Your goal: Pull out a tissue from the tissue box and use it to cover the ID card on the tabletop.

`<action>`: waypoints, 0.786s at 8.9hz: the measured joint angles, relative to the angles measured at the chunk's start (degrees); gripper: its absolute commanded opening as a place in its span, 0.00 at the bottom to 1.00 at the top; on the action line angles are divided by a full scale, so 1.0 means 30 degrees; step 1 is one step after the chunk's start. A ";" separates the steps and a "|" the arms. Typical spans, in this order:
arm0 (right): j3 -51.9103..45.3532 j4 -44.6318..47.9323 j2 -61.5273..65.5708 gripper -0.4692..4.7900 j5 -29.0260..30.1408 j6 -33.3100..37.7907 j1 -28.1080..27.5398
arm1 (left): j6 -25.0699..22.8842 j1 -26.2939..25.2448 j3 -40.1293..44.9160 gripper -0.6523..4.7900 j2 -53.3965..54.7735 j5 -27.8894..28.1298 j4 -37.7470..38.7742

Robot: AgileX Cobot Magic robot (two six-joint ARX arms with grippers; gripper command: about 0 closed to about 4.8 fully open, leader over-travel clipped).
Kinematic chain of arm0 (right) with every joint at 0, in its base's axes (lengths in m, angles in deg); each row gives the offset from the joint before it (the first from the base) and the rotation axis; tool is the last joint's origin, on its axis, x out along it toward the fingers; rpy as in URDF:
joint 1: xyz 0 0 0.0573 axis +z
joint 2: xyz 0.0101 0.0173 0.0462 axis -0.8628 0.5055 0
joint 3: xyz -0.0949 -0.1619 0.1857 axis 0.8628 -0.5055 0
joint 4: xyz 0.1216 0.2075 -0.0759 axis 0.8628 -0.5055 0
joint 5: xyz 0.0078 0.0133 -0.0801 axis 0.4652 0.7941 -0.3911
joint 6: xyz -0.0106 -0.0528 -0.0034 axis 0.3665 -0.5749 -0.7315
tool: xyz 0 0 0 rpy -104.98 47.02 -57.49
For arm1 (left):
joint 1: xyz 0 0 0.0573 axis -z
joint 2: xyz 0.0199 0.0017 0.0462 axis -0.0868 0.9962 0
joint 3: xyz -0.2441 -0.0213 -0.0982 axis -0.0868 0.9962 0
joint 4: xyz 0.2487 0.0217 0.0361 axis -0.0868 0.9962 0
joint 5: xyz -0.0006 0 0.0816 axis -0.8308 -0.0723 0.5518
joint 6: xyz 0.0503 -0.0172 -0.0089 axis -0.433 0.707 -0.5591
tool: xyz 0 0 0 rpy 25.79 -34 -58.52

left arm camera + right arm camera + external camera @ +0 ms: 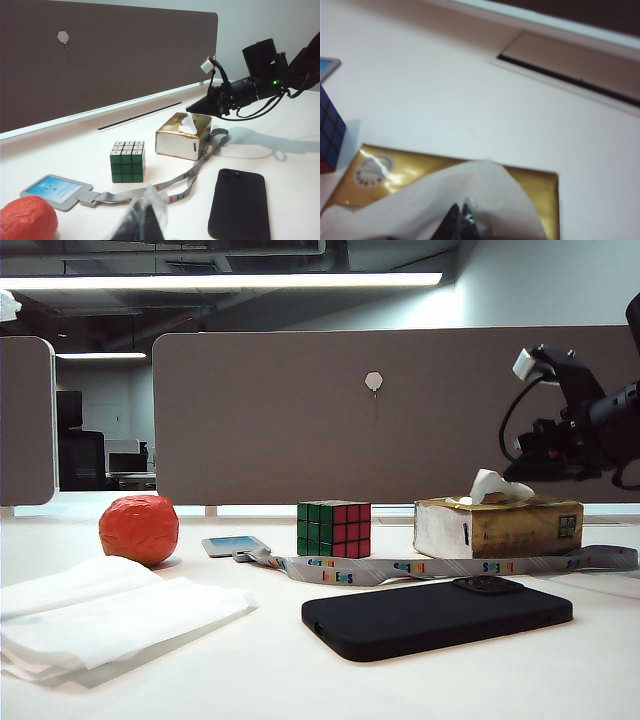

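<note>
Right wrist view: we see right gripper (pixel 463 220) shut just above the thin white tissue (pixel 445 200) atop the gold-and-white cardboard tissue box (pixel 530 187), the light-blue ID card (pixel 51 189) well off past the cube, while left gripper (pixel 145 220), narrow, idles nearer it.

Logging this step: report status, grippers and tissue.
Right gripper shut just above the tissue atop tissue box. Left gripper shut, parked near the lanyard. ID card uncovered.

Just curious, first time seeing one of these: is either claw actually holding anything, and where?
The right gripper holds nothing, shut just above the tuft sticking out of the tissue box. The left gripper holds nothing.
</note>
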 measured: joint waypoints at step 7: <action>0.0080 0.2790 0.1807 0.31 -0.1399 0.1443 -0.0007 | 0.0000 0.0000 0.0000 0.11 0.0000 0.0444 0.0080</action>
